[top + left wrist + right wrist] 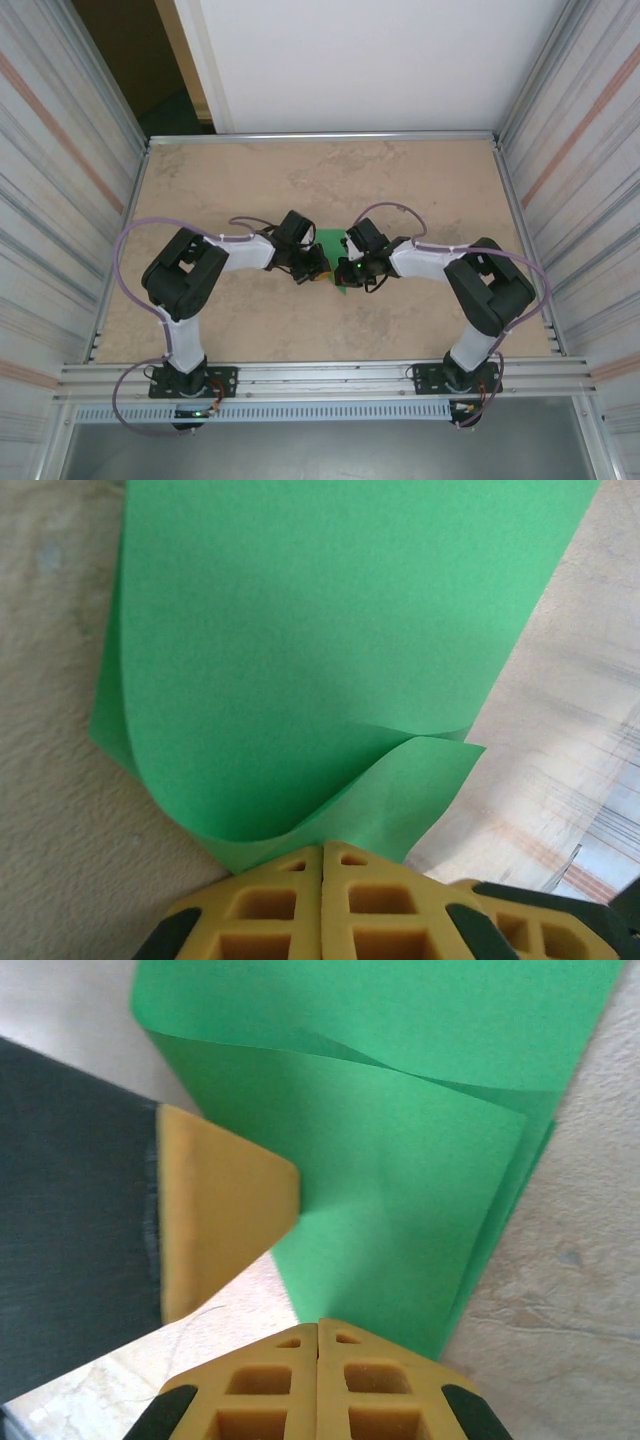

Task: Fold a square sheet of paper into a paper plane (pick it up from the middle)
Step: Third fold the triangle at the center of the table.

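Matt, smooth green paper (300, 630); marbled matt table (420, 190).

You're in a lab robot cell: a stone-patterned table (330, 180) boxed by ribbed panels (60, 180) left and right, aluminium rails (330, 378) along its near edge, a plain white board (380, 60) at the far side.

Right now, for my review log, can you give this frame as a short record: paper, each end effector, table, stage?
paper: green, curled over on itself, between the two arms
left end effector: shut on paper at its near edge
right end effector: shut on paper
table: beige, marbled
stage: sheet bent over, no plane shape yet
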